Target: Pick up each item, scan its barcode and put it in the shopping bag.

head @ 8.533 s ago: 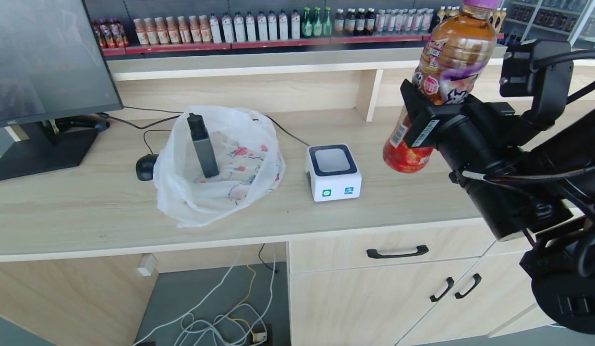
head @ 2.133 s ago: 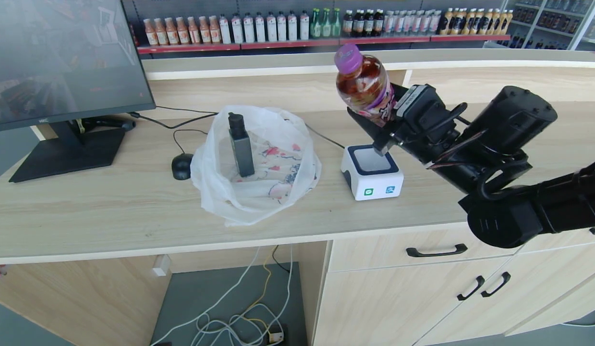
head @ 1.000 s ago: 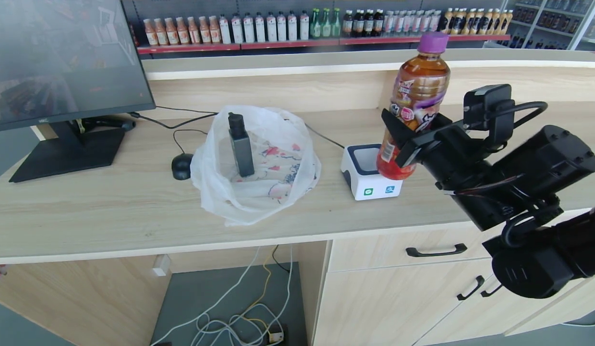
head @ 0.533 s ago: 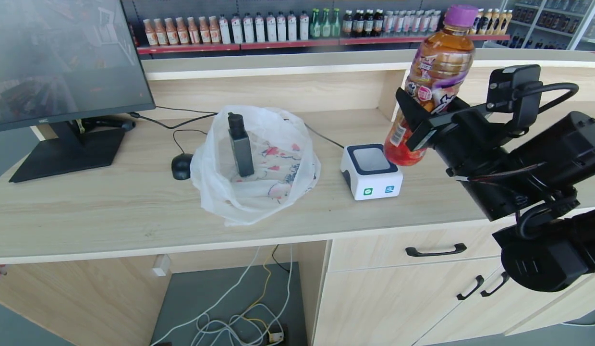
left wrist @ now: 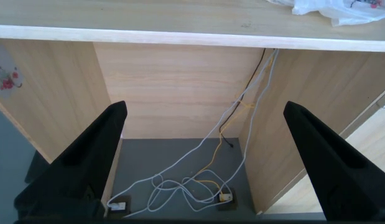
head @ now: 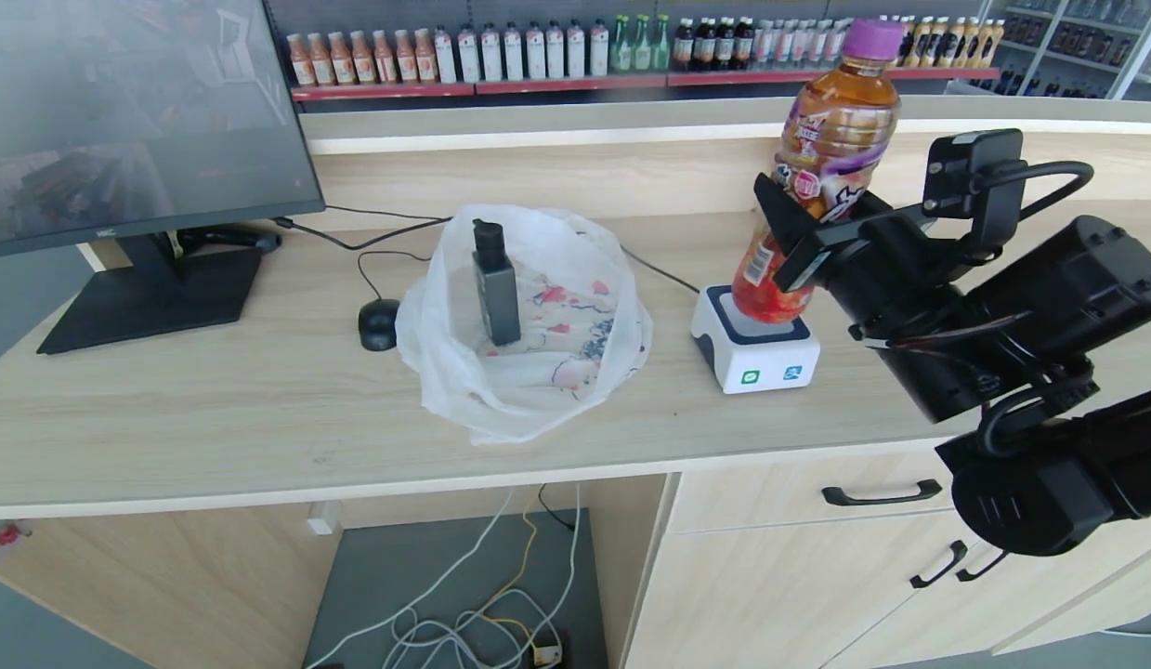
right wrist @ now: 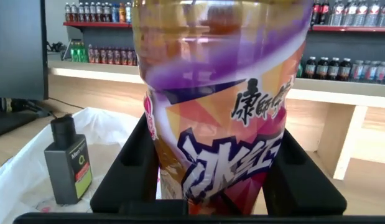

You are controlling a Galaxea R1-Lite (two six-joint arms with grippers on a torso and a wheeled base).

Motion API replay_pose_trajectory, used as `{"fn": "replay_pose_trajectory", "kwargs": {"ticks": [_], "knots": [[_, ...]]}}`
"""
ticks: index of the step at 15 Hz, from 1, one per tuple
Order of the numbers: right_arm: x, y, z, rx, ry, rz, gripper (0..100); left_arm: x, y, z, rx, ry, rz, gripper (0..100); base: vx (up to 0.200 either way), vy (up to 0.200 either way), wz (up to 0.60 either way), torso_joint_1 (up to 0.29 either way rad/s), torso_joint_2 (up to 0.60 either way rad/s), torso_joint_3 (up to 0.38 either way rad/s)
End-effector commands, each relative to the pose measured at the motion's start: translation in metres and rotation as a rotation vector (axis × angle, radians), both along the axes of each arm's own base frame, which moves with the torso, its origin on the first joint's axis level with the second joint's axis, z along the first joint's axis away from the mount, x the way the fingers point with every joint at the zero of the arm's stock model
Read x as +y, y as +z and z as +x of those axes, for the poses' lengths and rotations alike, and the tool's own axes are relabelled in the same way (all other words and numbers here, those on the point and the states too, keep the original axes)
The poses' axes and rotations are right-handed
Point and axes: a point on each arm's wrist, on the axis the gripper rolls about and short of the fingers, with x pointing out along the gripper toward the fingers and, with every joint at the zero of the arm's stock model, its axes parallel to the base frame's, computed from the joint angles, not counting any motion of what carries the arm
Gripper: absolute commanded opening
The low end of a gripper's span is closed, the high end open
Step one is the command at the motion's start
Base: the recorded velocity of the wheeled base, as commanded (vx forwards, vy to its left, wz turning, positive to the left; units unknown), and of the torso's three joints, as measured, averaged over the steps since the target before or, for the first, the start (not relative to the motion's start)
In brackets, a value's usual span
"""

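Bottle (head: pixel 821 177) of amber drink, purple-capped, is held off the counter (head: pixel 213 409) by the right gripper (head: pixel 803 232), right of the counter's middle. It is clamped around its labelled middle between the two black fingers (head: pixel 772 203), which are pressed against its sides. The bottle is tilted, cap up and leaning toward the right, with its reddish base over the top window of the scanner (head: pixel 756 348); whether base and window touch cannot be told. In the right wrist view the bottle (right wrist: pixel 217 106) is seen seated between the fingers (right wrist: pixel 136 168) of the gripper (right wrist: pixel 220 180).

The white scanner is set on the counter about midway between the front and back edges. Just beside it, toward the counter's middle, an open white bag (head: pixel 529 372) is spread, and a grey flask (head: pixel 496 288) is stood upright inside it. The flask (right wrist: pixel 68 165) is also seen past the bottle from the right wrist.

A mouse (head: pixel 378 323) is placed near the bag on its left, and a monitor (head: pixel 138 102) is stood at the back left corner. A shelf (head: pixel 575 88) of drinks is ranged behind the counter.

The left gripper (left wrist: pixel 204 109) is held low, in front of the recess under the counter, with its fingers (left wrist: pixel 86 162) spread wide and nothing between them. Loose cables (left wrist: pixel 198 180) are seen on the floor there.
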Motion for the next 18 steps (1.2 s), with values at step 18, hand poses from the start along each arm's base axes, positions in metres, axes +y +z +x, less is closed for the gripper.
{"fn": "replay_pose_trajectory", "kwargs": {"ticks": [18], "knots": [[0.004, -0.020, -0.014, 0.075, 0.026, -0.041, 0, 0.000, 0.000, 0.000, -0.001, 0.001, 0.003, 100, 0.000, 0.078, 0.00, -0.001, 0.00, 0.001]]}}
